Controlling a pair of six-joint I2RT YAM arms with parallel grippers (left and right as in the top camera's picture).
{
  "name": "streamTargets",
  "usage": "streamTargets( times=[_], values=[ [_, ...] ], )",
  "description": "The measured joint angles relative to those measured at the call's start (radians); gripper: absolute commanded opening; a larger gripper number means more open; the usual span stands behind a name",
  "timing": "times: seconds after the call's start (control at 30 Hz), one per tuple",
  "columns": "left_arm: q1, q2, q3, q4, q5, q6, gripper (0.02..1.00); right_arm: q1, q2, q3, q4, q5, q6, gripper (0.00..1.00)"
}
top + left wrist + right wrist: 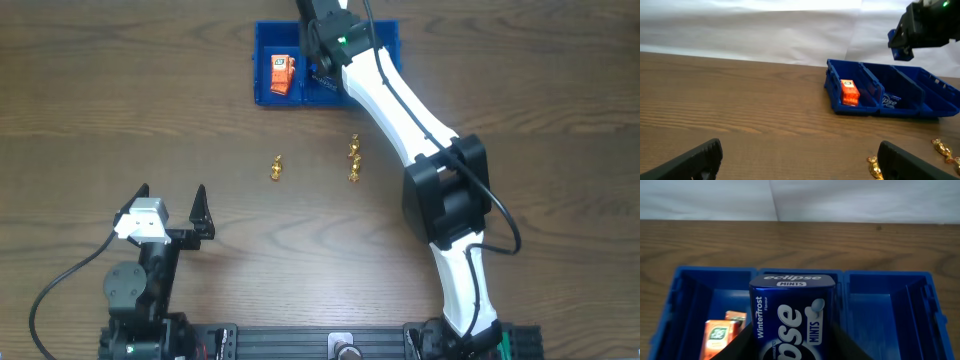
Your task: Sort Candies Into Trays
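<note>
The tray (259,60) is sitting at the far side of the table (120,120). A candy box (282,73) is lying in its left compartment and a mint tin (888,101) in the middle one. Above that middle compartment, the right gripper (325,55) is holding a second tin (792,315). Nearer the arms, a lone candy (277,167) is lying left of a close pair (354,148). The left gripper (172,198) is hanging near its base, well apart from them.
</note>
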Motion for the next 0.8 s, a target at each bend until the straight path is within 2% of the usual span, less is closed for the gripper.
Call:
streamTargets(
  times=[0.07,0.1,0.13,0.17,0.2,0.23,0.27,0.6,0.7,0.8],
  values=[
    [0.0,0.0,0.0,0.0,0.0,0.0,0.998,-0.006,0.017,0.0,0.009,0.001,0.0,0.04],
    [0.0,0.0,0.0,0.0,0.0,0.0,0.998,-0.008,0.024,0.0,0.011,0.001,0.0,0.11],
    [0.0,0.0,0.0,0.0,0.0,0.0,0.998,-0.009,0.026,0.0,0.011,0.001,0.0,0.244],
    [0.0,0.0,0.0,0.0,0.0,0.0,0.998,-0.009,0.027,0.0,0.011,0.001,0.0,0.467],
    [0.0,0.0,0.0,0.0,0.0,0.0,0.998,-0.008,0.027,0.0,0.012,0.001,0.0,0.814],
    [0.0,0.0,0.0,0.0,0.0,0.0,0.998,-0.009,0.027,0.0,0.011,0.001,-0.006,0.956],
    [0.0,0.0,0.0,0.0,0.0,0.0,0.998,-0.009,0.026,0.0,0.013,0.002,-0.004,0.998],
    [0.0,0.0,0.0,0.0,0.0,0.0,0.996,-0.008,0.026,0.0,-0.01,0.002,-0.013,0.998],
    [0.0,0.0,0.0,0.0,0.0,0.0,0.998,0.008,-0.007,-0.001,-0.098,0.01,-0.023,0.998],
    [0.0,0.0,0.0,0.0,0.0,0.0,0.998,0.081,-0.128,-0.002,-0.251,0.018,-0.023,0.998]
  ],
)
